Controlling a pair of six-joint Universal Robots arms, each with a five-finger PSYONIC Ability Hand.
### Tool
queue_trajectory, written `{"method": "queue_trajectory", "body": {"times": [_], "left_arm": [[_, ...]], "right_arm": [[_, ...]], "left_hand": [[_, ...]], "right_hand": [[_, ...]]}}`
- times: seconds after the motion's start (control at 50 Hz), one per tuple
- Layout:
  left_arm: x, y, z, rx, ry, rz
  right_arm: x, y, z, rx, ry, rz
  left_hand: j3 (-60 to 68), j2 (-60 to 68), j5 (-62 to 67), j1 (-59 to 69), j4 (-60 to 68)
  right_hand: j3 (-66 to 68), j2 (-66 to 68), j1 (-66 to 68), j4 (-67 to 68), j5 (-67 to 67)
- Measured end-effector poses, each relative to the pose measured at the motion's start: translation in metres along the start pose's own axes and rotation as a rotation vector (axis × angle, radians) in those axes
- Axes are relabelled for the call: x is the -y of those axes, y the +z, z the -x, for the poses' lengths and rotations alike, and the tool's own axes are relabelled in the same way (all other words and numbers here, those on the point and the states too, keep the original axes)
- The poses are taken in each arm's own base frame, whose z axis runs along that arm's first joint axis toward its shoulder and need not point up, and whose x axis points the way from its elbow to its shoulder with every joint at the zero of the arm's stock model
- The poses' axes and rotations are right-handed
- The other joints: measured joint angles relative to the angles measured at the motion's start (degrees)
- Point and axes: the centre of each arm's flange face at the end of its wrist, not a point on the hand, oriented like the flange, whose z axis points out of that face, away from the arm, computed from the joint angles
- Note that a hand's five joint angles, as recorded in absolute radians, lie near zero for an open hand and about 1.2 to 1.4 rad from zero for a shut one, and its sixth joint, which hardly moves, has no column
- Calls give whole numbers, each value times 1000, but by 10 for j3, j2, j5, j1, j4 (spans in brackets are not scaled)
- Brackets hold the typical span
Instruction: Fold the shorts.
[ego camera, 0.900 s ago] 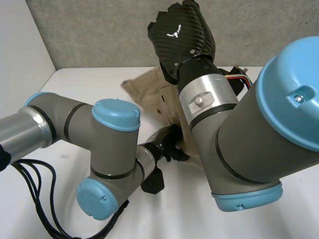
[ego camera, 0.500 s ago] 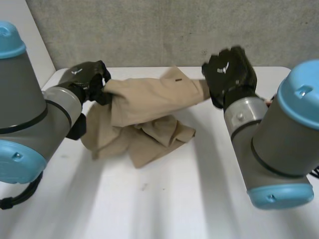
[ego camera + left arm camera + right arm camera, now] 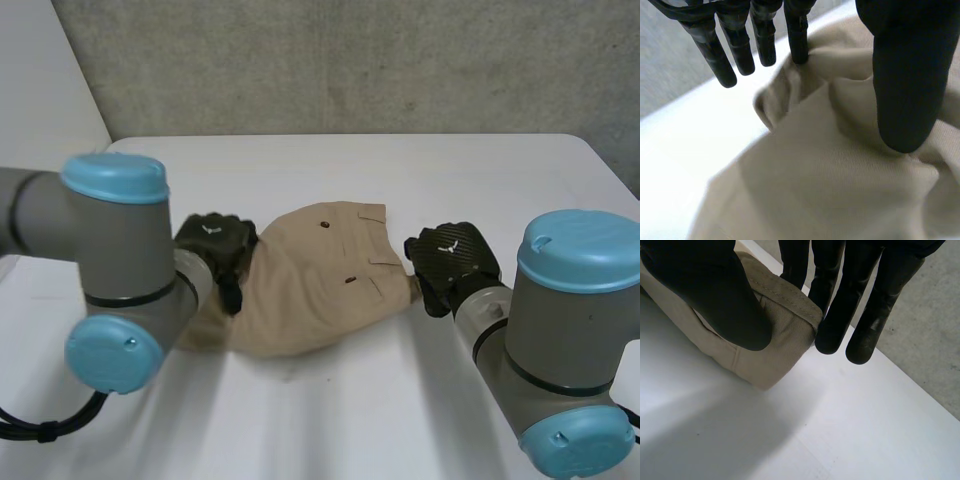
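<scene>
Worktop (image 3: 330, 420): white, smooth, with soft shadows across its near part.
Back wall (image 3: 350, 60): grey, rough-textured, rising just behind the worktop's far edge.
Side panel (image 3: 40, 90): plain white, at the far left corner.

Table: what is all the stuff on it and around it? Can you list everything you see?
shorts: one, tan, lying on the middle of the table between the two hands
buttons: two, dark, on the shorts' pockets
table: one, white, under everything
wall: one, grey, behind the table
arms: two, grey with light-blue caps; left arm and right arm, one on each side of the shorts
left hand: one, black, pinching a fold at one end of the shorts
right hand: one, black, pinching a corner at the other end of the shorts
</scene>
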Motion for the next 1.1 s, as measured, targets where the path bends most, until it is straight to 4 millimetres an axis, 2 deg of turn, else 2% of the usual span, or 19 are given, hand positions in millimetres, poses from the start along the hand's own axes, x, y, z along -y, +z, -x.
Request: {"method": "queue_trajectory", "body": {"times": [0.06, 0.1, 0.12, 0.14, 0.18, 0.22, 0.24, 0.28, 0.36, 0.48, 0.56, 0.68, 0.86, 0.94, 1.1], "left_arm": [[10, -15, 5, 7, -7, -30], [15, -33, 10, 11, -12, -49], [15, -35, 10, 11, -13, -50], [14, -48, 13, 9, -14, -51], [13, -52, 13, 8, -14, -50], [1, -69, 16, 1, -12, -33], [1, -69, 16, 1, -12, -33], [-13, -79, 19, 0, -9, -14], [-32, -85, 27, 3, 10, 12], [-49, -87, 35, -19, 47, 44], [-58, -86, 38, -48, 54, 67], [-62, -79, 42, -52, 48, 75], [-62, -47, 50, -14, 50, 26], [-65, -26, 52, -5, 52, 21], [-74, 0, 52, -10, 53, 45]], "right_arm": [[0, 1, -2, -4, 4, -1], [0, 1, -2, -6, 4, -2], [0, 1, -2, -7, 4, -2], [0, 1, -3, -8, 3, -2], [0, 2, -3, -8, 3, -2], [0, 2, -3, -9, 1, -2], [0, 2, -3, -9, 1, -2], [0, 2, -2, -10, 1, -2], [-1, 1, -2, -9, 0, 0], [-2, 1, -2, -7, 0, 5], [-3, 1, -1, -5, -1, 8], [-4, 0, -1, -4, -2, 11], [-5, -1, 0, 1, -3, 15], [-6, -1, 1, 4, -3, 14], [-6, -1, 3, 23, -3, 8]], "left_hand": [[-1, -8, -4, 0, -1], [-1, -8, -5, 0, -1], [-1, -8, -5, 0, -1], [-1, -8, -5, 0, -1], [-1, -8, -5, 0, -1], [-1, -8, -4, 0, 0], [-1, -8, -4, 0, 0], [6, 7, 13, 3, 10], [81, 77, 86, 70, 85], [107, 103, 113, 91, 113], [109, 106, 116, 91, 115], [109, 106, 117, 91, 115], [109, 106, 116, 91, 114], [109, 106, 114, 91, 114], [109, 106, 115, 91, 114]], "right_hand": [[0, 0, 0, 0, 0], [0, 0, 0, 0, 0], [0, 0, 0, 0, 0], [0, 0, 0, 0, 0], [0, 0, 0, 0, 0], [0, 0, 0, 0, 0], [0, 0, 0, 0, 0], [0, 0, 0, 0, 0], [0, 0, 0, 0, 0], [0, 0, 0, 0, 0], [0, 0, 0, 0, 0], [0, 0, 0, 0, 0], [0, 0, 0, 0, 0], [0, 0, 0, 0, 0], [2, 1, 0, 0, 0]]}}
